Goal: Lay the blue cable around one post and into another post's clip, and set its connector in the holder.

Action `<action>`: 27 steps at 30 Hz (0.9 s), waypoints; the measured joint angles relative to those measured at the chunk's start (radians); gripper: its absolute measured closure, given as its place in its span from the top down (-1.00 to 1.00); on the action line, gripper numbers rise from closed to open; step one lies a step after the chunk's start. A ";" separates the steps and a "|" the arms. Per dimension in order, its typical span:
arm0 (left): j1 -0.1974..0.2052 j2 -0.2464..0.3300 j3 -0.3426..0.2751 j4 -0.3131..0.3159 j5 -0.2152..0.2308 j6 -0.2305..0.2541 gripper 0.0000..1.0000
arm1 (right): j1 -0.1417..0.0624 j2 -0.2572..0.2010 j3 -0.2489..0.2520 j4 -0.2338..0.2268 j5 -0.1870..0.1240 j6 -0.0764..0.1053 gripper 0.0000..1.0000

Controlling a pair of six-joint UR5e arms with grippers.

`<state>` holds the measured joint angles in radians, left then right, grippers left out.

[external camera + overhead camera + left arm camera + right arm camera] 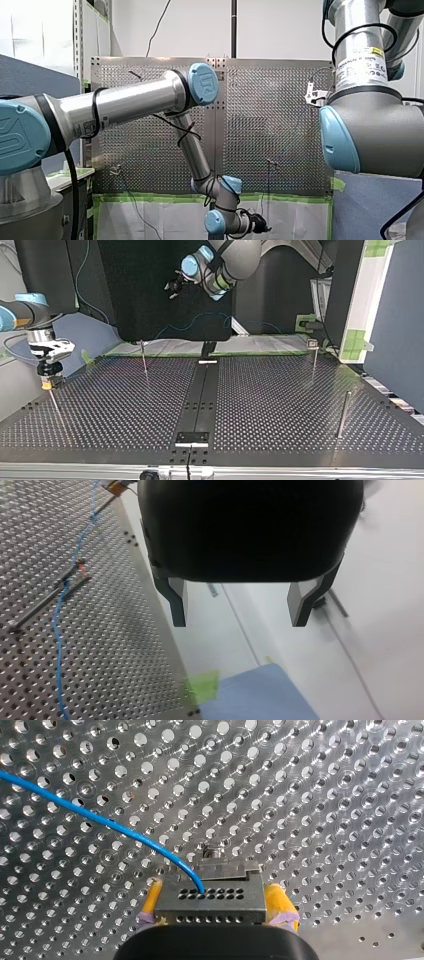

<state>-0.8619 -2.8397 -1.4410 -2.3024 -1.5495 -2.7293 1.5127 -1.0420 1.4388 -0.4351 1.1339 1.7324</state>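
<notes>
Blue cable (95, 821) leaves the connector (210, 895) clamped in the right claw (215, 904); best carried low and taut. Left claw (240, 607) gapes, empty.

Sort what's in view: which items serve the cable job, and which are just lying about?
Job: blue cable; connector, gripped by my right tool; posts; my left tool, open and empty.
Lying about: green tape; blue sheet.
</notes>
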 joint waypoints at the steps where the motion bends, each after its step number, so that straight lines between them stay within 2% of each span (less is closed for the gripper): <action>1: 0.000 -0.009 0.008 0.008 -0.007 -0.008 1.00 | 0.000 0.000 0.000 0.000 0.000 0.000 -1.00; 11: 0.023 -0.099 0.099 0.098 -0.089 -0.098 1.00 | 0.000 0.000 0.000 0.000 0.000 0.000 -1.00; 14: 0.031 -0.128 0.128 0.106 -0.103 -0.128 1.00 | 0.000 0.000 0.000 0.000 0.000 0.000 -1.00; 19: 0.038 -0.177 0.177 0.105 -0.107 -0.177 1.00 | 0.000 0.000 0.000 0.000 0.000 0.000 -1.00; 27: 0.045 -0.255 0.255 0.085 -0.074 -0.248 1.00 | 0.000 0.000 0.000 0.000 0.000 0.000 -1.00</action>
<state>-0.8171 -3.0951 -1.1856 -2.2170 -1.6233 -2.9770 1.5127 -1.0420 1.4388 -0.4351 1.1339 1.7323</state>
